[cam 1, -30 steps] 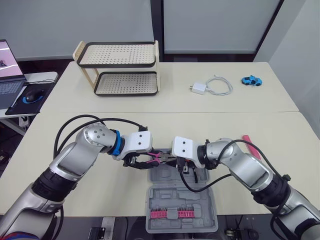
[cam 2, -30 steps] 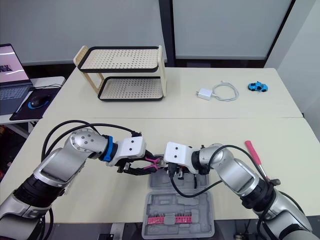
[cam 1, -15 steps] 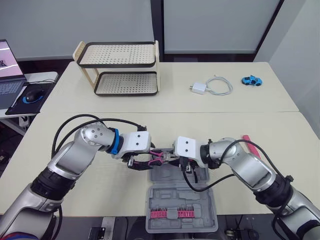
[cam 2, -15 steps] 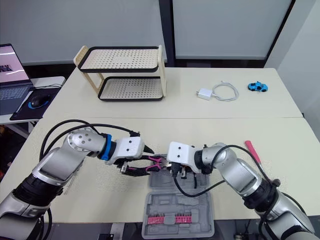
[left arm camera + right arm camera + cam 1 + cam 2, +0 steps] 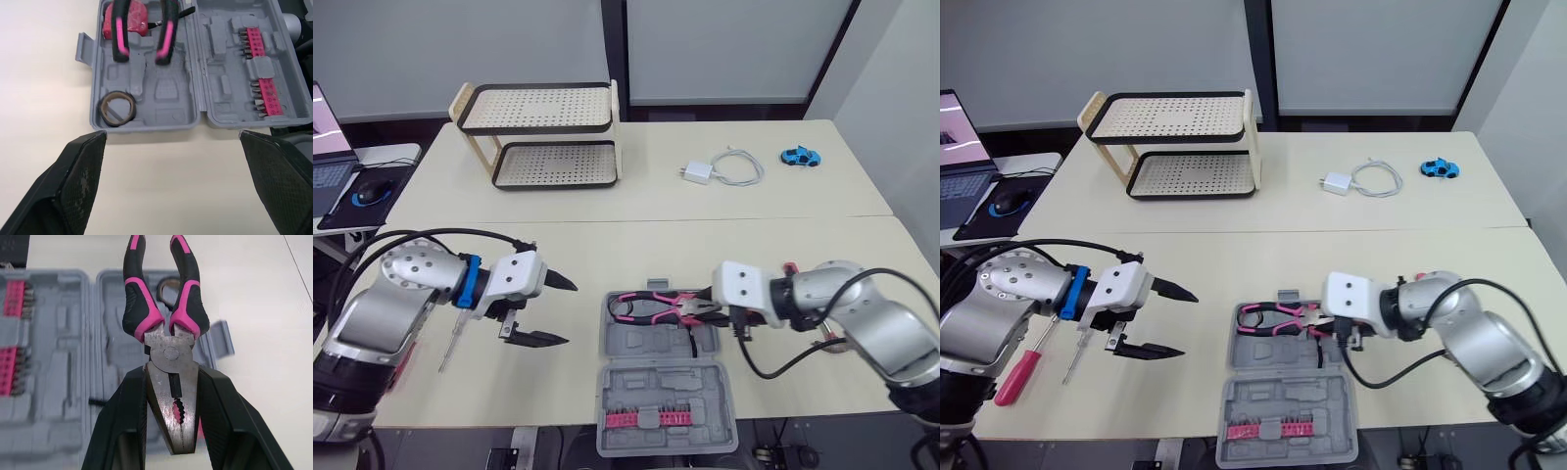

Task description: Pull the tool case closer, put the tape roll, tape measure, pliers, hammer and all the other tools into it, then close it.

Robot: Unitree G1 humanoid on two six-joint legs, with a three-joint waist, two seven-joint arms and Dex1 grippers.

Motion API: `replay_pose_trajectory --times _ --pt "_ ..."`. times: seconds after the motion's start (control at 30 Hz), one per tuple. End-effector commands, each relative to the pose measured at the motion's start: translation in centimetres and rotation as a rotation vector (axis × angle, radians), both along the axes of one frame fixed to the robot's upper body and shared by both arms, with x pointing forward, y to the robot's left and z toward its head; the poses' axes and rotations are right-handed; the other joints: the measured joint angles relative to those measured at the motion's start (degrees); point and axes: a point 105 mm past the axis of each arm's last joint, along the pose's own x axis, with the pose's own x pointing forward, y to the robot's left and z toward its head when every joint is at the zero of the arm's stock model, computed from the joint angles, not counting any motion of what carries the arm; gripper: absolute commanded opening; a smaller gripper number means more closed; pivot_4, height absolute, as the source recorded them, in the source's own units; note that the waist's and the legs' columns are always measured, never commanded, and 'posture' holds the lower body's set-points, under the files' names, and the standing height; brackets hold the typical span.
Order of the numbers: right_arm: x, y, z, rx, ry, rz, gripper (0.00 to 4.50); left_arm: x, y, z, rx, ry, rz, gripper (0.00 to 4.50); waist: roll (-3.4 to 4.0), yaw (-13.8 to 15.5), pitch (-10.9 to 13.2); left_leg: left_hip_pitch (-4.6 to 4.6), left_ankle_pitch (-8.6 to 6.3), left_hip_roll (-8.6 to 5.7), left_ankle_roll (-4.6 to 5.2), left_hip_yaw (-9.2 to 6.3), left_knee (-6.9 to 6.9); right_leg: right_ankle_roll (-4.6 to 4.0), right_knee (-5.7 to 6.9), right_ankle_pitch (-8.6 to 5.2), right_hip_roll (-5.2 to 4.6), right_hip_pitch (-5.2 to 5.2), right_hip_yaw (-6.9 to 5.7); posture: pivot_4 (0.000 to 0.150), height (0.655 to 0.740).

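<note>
The grey tool case (image 5: 668, 392) lies open at the table's front edge, with a row of pink bits in its near half. My right gripper (image 5: 708, 305) is shut on the head of the pink-and-black pliers (image 5: 648, 305), which it holds over the case's far half with the handles pointing left. In the right wrist view the fingers (image 5: 122, 431) clamp the pliers' head (image 5: 171, 396). My left gripper (image 5: 570, 313) stands open left of the case and holds nothing. A tape roll (image 5: 117, 107) and a red item (image 5: 125, 22) lie in the case. A red-handled screwdriver (image 5: 1018, 376) lies under my left arm.
A two-tier black and cream rack (image 5: 543, 132) stands at the back left. A white charger with its cable (image 5: 724, 168) and a blue toy car (image 5: 800, 156) lie at the back right. A pink handle (image 5: 1420, 276) pokes out behind my right arm.
My left gripper has let go of the pliers' handles, opened and drawn back to the left. My right gripper has moved right, still holding the pliers by the head.
</note>
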Motion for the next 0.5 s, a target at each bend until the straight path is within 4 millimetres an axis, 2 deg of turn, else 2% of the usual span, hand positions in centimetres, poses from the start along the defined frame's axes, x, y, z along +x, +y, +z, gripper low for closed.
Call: replay_pose_trajectory --times 0.03,0.13,0.33,0.5 --pt "-0.8 -0.5 1.3 -0.054 -0.042 0.051 1.16 -0.5 0.7 0.4 -0.018 -0.080 -0.010 4.50 0.00 -0.04 0.00 0.00 0.00 0.01 0.00 0.02 0.00 0.00 -0.01 0.00 0.00 -0.01 0.01 0.150 0.7400" --pt "-0.9 -0.8 1.2 -0.083 -0.037 0.050 1.16 -0.8 0.3 0.2 -0.067 -0.117 -0.020 4.50 0.00 0.02 0.00 0.01 -0.01 0.03 0.01 0.03 0.00 0.00 0.00 0.00 0.00 -0.01 0.02 0.150 0.7400" --pt "-0.9 0.4 -0.6 -0.103 -0.017 0.053 1.16 -1.8 0.1 -0.8 -0.096 -0.139 -0.049 4.50 0.00 0.03 0.00 0.01 0.00 0.03 0.01 0.07 0.02 0.00 0.02 0.00 -0.02 -0.01 0.05 0.150 0.7400" --pt "0.2 2.3 -1.7 -0.109 -0.027 0.072 1.16 -2.2 -0.2 -1.2 -0.105 -0.150 -0.085 4.50 0.01 -0.04 -0.01 0.03 0.01 0.03 0.01 0.08 0.03 0.00 0.04 0.00 -0.02 -0.01 0.07 0.150 0.7400"
